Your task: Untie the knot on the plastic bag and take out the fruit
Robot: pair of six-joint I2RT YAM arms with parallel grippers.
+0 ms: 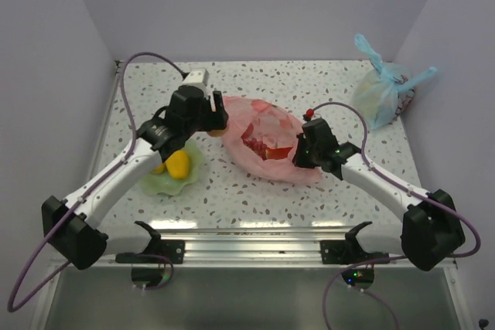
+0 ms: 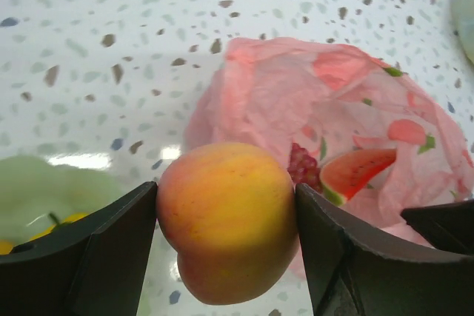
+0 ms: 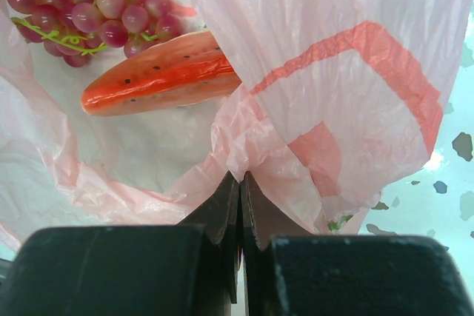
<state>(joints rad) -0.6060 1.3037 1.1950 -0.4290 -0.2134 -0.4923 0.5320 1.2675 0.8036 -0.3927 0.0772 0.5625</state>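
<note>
Left wrist view showed the left hand [image 2: 226, 201] holding a peach [image 2: 222, 238]. The right hand [image 3: 241, 186] was pinched on the plastic bag [image 3: 348, 49], maybe its edge.

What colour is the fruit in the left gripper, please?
Yellow-orange with a pinkish blush; the peach shows best in the left wrist view.

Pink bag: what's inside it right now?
A red grape cluster and a watermelon slice lie in the pink bag. Its folds cover the rest, so more fruit cannot be ruled out.
</note>
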